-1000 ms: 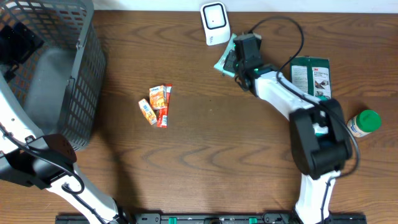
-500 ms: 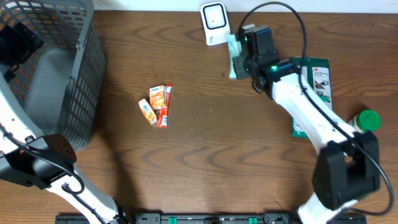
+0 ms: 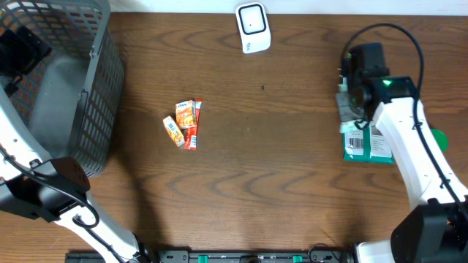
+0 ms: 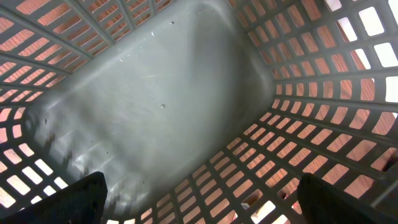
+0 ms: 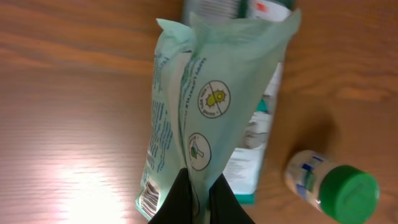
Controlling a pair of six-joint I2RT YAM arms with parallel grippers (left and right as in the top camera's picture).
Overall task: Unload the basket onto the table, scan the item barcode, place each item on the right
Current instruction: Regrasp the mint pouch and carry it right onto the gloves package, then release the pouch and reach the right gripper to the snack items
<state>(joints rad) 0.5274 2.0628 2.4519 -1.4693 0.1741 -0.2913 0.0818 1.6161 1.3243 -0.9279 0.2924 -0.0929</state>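
Pale green soft plastic, the crinkled wipes pouch [image 5: 205,106] hung from the right gripper [image 5: 199,193]. Its black jaws were clenched on one thin edge seam, probably because that flat seam was the only part slim enough to pinch. Held so, the pouch dangled with its printed face exposed, and a striped patch, likely the barcode, showed at the corner beside the fingers.

The pouch was well to the right of the small white barcode scanner [image 3: 252,28] and nearer the robot, above the flat green printed package [image 3: 369,148]. By my reading it was too far from the scanner for the code to be read there. The green-capped white bottle [image 5: 333,185] stood farther right of the scanner, just beside that package. The orange and red snack packets [image 3: 184,123] lay left of the scanner, toward the robot.

Far left of the scanner, the left gripper [image 4: 217,202] hung with jaws spread wide and empty inside the grey mesh plastic basket [image 3: 95,88], seemingly parked out of the way.
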